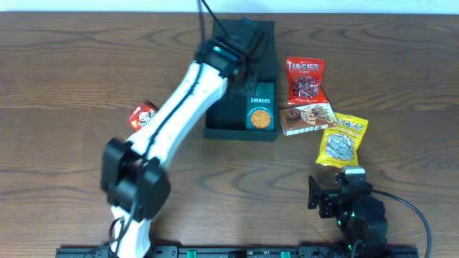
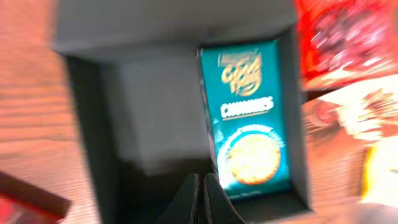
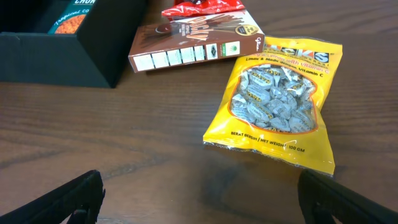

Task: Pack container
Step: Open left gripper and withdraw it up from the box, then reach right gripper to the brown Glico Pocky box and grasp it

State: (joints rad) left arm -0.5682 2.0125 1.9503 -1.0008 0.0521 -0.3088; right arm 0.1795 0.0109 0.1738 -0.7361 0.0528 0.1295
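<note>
Over the container [image 1: 222,133], Chunkies carton [image 1: 259,113] packed: left jaws pressed together, right jaws spread, candy bag [image 1: 342,141] probably next.

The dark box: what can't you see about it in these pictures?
Overhead: the left arm covers part of the container, hiding its inside there.
Left wrist: blur smears the small print on the Chunkies carton.
Right wrist: only a corner of the container shows; the top and left edges cut off the rest.
Overhead: the red pack is half hidden by the arm; its name is too small to read.
</note>
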